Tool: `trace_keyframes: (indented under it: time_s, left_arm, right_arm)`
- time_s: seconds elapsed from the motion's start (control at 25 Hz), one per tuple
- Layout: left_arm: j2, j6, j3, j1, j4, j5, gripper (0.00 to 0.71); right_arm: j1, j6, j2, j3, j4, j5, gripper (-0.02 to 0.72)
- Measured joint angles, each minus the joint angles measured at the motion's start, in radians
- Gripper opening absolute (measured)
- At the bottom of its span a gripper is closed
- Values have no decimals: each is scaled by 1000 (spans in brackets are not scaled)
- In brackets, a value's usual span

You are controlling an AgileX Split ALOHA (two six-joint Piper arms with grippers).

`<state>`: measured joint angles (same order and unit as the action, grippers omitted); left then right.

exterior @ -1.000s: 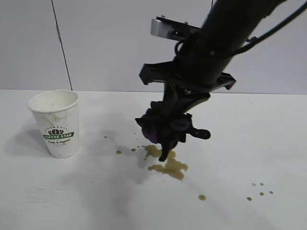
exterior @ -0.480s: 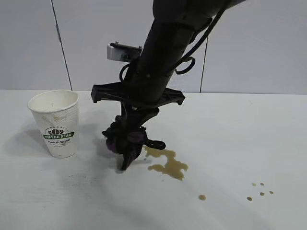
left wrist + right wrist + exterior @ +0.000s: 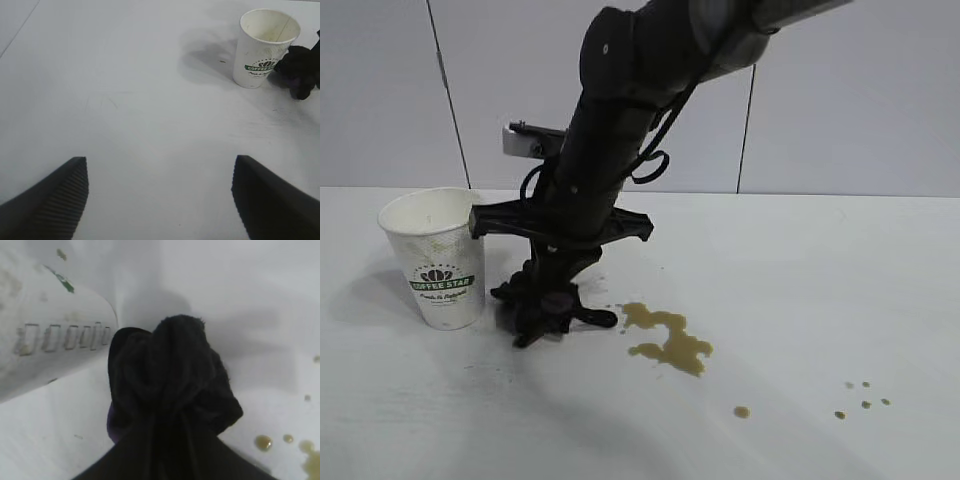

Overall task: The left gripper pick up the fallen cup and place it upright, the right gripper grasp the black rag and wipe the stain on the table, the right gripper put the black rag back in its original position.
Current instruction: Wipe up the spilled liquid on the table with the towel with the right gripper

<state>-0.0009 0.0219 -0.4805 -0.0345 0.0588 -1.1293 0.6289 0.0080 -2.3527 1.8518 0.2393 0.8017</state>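
White surface [image 3: 840, 260] carries the soft, light black rag [image 3: 542, 300], bunched between the right gripper [image 3: 545, 318]'s closed fingers beside the cup [image 3: 435, 255].

Even bright light, soft shadows; right wrist view blurry w/ closeness.

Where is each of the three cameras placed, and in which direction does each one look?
Exterior view: outside the rig, looking down at a slant, facing the table; shows the right gripper pressing the black rag down between the cup and the stain.
Left wrist view: on the left wrist, looking forward across the table; the open left gripper frames it.
Right wrist view: on the right wrist, looking down at the rag.
All three share the cup and the rag.
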Motion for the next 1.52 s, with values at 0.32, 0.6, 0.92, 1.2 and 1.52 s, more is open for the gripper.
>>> trace_keyframes:
  time_s: [0.32, 0.6, 0.92, 1.2, 1.52]
  left_arm:
    - [0, 0, 0, 0, 0, 0, 570]
    - [0, 0, 0, 0, -1, 0, 570]
    - [0, 0, 0, 0, -1, 0, 570]
    - [0, 0, 0, 0, -1, 0, 570]
    - [0, 0, 0, 0, -1, 0, 570]
  right_arm:
    - [0, 7, -1, 45, -217, 173, 62]
    - [0, -22, -1, 47, -268, 387, 62]
    - [7, -97, 0, 47, -122, 406, 62]
    - [12, 8, 2, 47, -452, 402, 62]
    - [1, 28, 6, 47, -386, 407, 62]
